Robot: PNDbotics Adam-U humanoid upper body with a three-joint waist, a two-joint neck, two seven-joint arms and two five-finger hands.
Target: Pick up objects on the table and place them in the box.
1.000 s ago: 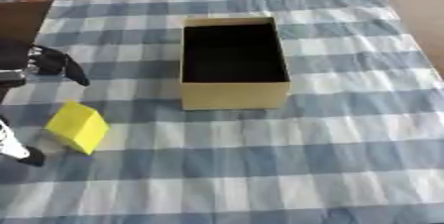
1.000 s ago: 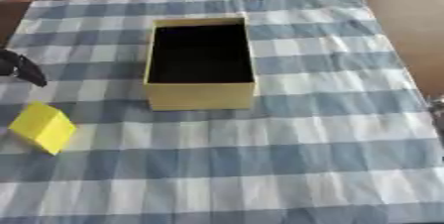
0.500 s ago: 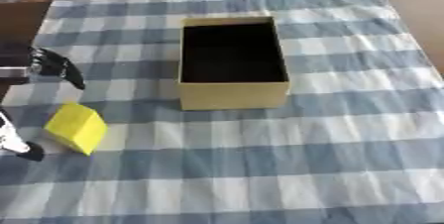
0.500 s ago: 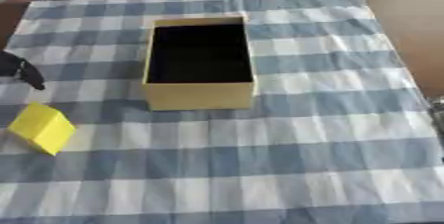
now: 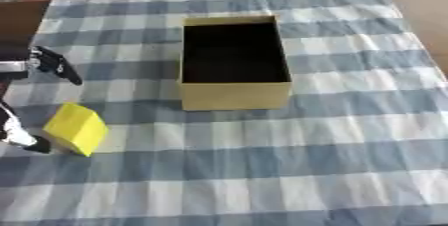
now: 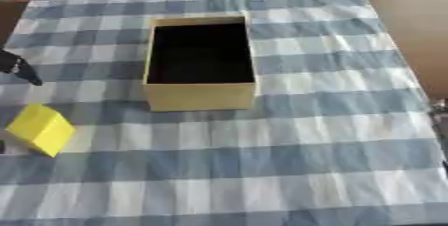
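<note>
Covering the table is a blue-and-white checked cloth (image 5: 332, 135); cluttered items line the far edge. An open tan box (image 5: 234, 60) with a dark interior sits at centre, nothing between it and the yellow block (image 5: 77, 129) at near left. The left eye view shows the left hand (image 5: 35, 65), fingers spread around the block without touching it. Whether the right hand is released cannot be told.
</note>
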